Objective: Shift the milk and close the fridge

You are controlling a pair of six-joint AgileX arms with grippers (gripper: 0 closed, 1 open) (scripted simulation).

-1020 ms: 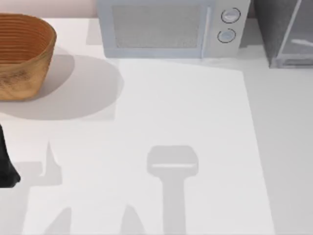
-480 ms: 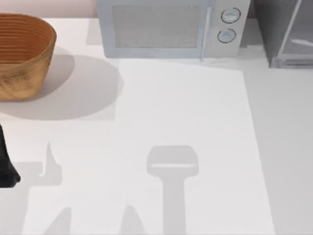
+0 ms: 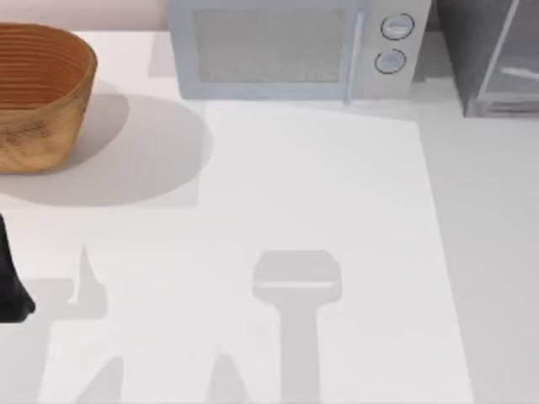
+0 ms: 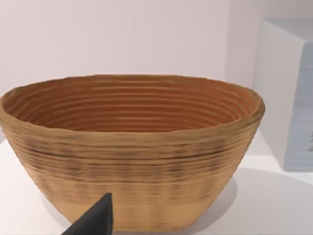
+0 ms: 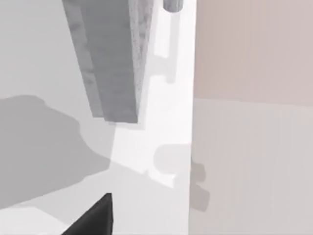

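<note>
The fridge (image 3: 493,55), a grey cabinet with a glassy door panel, stood at the back right corner of the white bench (image 3: 320,210), just right of the pale microwave (image 3: 290,46) with its two round knobs. Well left of the microwave sat a woven basket (image 3: 38,93). The left arm's dark claw (image 3: 10,278) rested at the bench's left edge, in front of the basket; whether either claw was released or clenched could not be told.

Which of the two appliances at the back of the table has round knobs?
The pale microwave, with two round knobs beside its door. The grey fridge right of it shows none.
</note>
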